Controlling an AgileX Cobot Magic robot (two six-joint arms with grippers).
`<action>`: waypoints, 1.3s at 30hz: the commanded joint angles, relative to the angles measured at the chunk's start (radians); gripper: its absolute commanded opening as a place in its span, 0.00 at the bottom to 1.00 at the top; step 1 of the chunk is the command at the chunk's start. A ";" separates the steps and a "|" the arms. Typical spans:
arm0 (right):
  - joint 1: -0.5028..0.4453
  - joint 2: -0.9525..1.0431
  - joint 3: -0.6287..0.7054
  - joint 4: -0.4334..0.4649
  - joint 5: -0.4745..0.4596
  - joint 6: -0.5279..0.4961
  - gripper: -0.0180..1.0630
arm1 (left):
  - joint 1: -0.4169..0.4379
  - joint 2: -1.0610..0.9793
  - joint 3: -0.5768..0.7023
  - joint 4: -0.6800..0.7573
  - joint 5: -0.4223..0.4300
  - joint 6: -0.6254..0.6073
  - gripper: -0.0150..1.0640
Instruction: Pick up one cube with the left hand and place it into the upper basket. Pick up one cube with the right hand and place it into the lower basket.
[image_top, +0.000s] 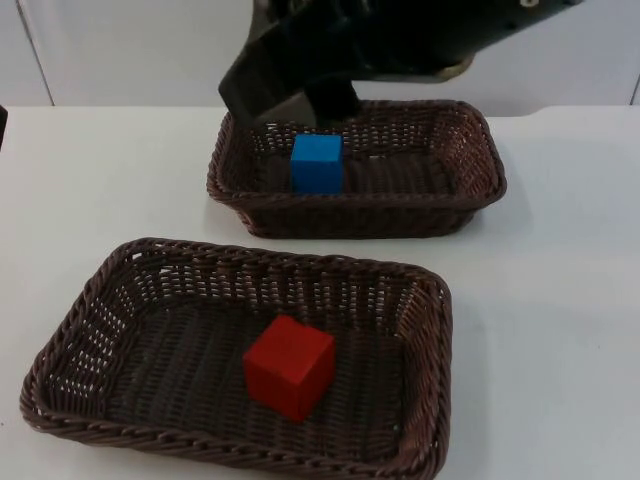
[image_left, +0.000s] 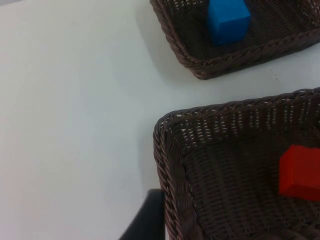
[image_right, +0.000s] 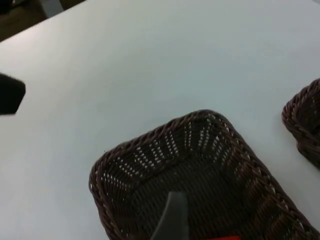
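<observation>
**Both cubes were in, arms just needed to clear out**

So the small blue cube (image_top: 316, 163) sat inside the upper dark brown woven wicker basket (image_top: 480, 205), toward its left end, and the red cube (image_top: 289, 366) sat near the middle of the lower brown wicker basket (image_top: 70, 310). Looked like all 2 placements were done, as far as I could judge.

A black arm hung over the upper basket's back rim in the top view. The left gripper (image_left: 145, 220) was just beside the lower basket's corner, and the right gripper (image_right: 172, 215) hovered over that basket's end, with a sliver of red at the edge. For both, I honestly couldn't tell if the fingers were apart or together.

What could've gone wrong: the left fingertip was close to that rim, so a sloppy pull-away could've snagged the weave and dragged the light basket. The overhead arm dipping could've bumped the upper basket too.

Surface was a plain white table top (image_top: 560, 330), smooth, with a pale grey partition wall (image_top: 120, 50) behind.
</observation>
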 joint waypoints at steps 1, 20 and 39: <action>0.007 -0.028 -0.002 -0.008 0.022 -0.015 0.66 | -0.001 -0.017 0.001 -0.013 0.001 -0.001 0.85; 0.007 -0.274 0.037 -0.008 0.149 -0.038 0.66 | -0.001 -0.309 0.001 -0.002 0.064 0.038 0.85; 0.007 -0.697 0.348 -0.034 0.091 -0.044 0.66 | -0.001 -0.547 0.008 -0.002 0.267 0.038 0.85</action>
